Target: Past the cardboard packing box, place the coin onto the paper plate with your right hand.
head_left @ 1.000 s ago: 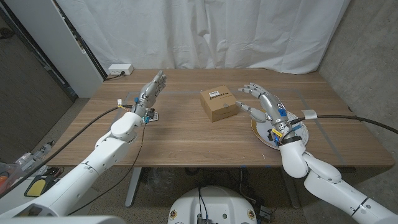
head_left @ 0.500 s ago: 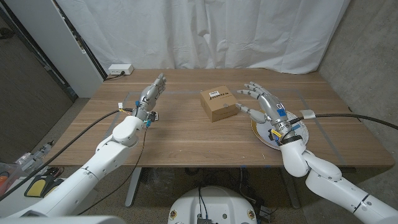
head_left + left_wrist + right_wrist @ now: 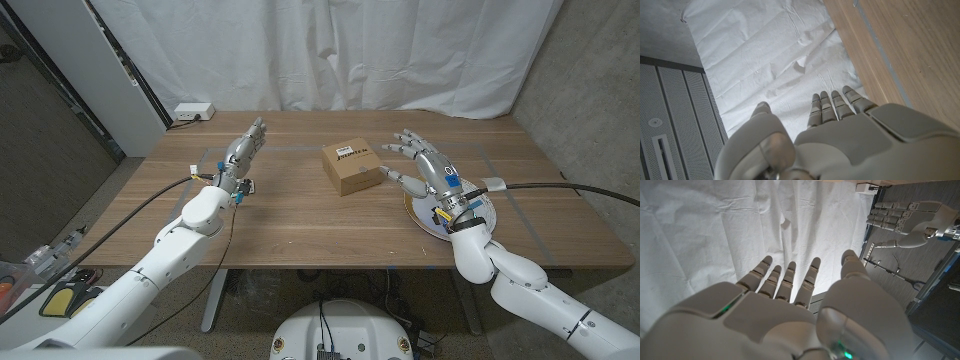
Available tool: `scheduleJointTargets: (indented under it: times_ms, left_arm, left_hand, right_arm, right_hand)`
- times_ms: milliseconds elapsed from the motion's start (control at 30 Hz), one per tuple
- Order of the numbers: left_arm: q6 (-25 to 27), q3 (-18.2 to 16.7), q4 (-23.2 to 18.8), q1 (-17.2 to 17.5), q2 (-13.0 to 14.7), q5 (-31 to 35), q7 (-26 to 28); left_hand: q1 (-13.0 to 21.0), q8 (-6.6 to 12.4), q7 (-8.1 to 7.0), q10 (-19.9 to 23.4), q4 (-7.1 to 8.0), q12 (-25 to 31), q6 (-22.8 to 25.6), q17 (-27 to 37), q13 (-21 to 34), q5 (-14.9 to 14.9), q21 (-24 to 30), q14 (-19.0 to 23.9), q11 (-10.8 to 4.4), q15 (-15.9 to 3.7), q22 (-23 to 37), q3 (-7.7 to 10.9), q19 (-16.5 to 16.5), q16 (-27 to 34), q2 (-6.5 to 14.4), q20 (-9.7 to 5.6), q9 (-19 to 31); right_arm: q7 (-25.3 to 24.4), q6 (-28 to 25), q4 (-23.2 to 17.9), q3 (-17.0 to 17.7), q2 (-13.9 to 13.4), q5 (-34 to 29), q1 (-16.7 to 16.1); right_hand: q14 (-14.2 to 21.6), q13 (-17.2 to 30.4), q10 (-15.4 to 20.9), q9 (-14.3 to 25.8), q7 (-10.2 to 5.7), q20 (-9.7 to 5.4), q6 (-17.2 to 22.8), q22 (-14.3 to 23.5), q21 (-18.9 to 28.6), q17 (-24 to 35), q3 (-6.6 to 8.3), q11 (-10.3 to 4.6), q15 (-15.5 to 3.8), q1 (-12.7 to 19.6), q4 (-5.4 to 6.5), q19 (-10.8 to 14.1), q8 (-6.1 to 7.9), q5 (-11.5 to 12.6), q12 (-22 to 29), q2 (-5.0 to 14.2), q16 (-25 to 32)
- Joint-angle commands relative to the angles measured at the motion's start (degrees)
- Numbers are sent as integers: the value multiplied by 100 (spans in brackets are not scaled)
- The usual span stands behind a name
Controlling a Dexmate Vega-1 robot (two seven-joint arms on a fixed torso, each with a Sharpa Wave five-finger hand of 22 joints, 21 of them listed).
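Fingers spread and empty, right hand (image 3: 432, 172) hovers right of centre, over the paper plate (image 3: 481, 216), coin unseen.

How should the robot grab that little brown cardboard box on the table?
Probably from above, pinching two opposite side walls of the small brown cardboard box. It lies flat, label up, with bare wooden table all round it, so its sides are free. The right hand, fingers spread and holding nothing, is the nearer one.
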Motion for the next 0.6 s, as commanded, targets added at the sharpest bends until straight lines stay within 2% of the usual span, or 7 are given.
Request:
scheduleJointTargets:
  times_ms: [33,300,600]
  left_arm:
    - [68,0,-51,-39,34,87,31]
    - [-49,-9,101,-94,31,23,-137]
    - [-125,-7,190,-150,23,-35,-264]
  left_hand:
    - [39,-7,74,-19,-8,-6,-6,18,17,-10,-3,7,57,67,11,-27,5,2,8,-266,22]
    - [33,-26,73,-76,-5,-27,-53,20,17,-11,-29,-58,44,87,11,-40,-62,-22,5,-231,21]
    - [29,-30,72,-100,-3,-33,-66,21,17,-11,-36,-73,32,82,12,-47,-86,-23,8,-221,21]
  right_arm:
    - [-193,-226,26,-136,15,-216,35]
    - [-199,-567,-66,-298,40,-489,38]
    - [-24,-948,-209,-446,46,-652,72]
  right_hand:
    - [7,33,-28,8,-16,-319,-4,21,-1,13,11,-13,-102,86,17,-37,-19,45,17,22,46]
    - [-46,34,-78,10,-54,-301,37,21,-1,12,28,-36,-94,126,10,-106,-5,66,17,34,46]
    - [-103,36,-161,13,-71,-308,1,20,13,6,86,-172,-93,287,-44,-177,-20,118,20,62,57]
